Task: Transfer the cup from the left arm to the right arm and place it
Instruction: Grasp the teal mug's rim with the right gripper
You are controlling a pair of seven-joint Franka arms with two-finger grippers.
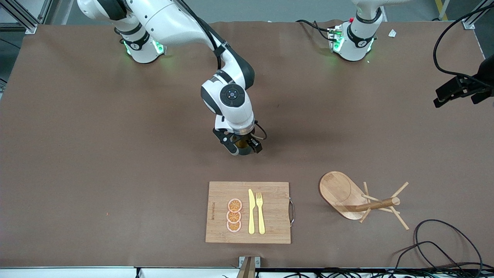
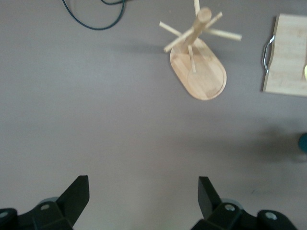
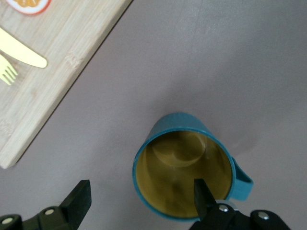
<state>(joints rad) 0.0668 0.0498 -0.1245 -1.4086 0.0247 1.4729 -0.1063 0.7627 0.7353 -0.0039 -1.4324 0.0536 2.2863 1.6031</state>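
The teal-green cup (image 1: 242, 148) with a mustard-yellow inside stands upright on the brown table, near its middle. In the right wrist view the cup (image 3: 178, 165) shows from above, handle to one side. My right gripper (image 1: 244, 147) is open and right over the cup. In its wrist view (image 3: 141, 197) one finger (image 3: 202, 194) is over the cup's inside and the other finger (image 3: 80, 197) is outside its wall. My left gripper (image 2: 144, 197) is open and empty, high over bare table toward the left arm's end (image 1: 442, 98). A sliver of the cup (image 2: 304, 143) shows at that view's edge.
A bamboo cutting board (image 1: 270, 227) with three orange slices (image 1: 234, 215), a yellow knife (image 1: 251, 212) and a fork (image 1: 260, 212) lies nearer to the front camera than the cup. A wooden mug tree (image 1: 362, 200) stands beside it toward the left arm's end. Black cables (image 1: 436, 247) lie at the table's corner.
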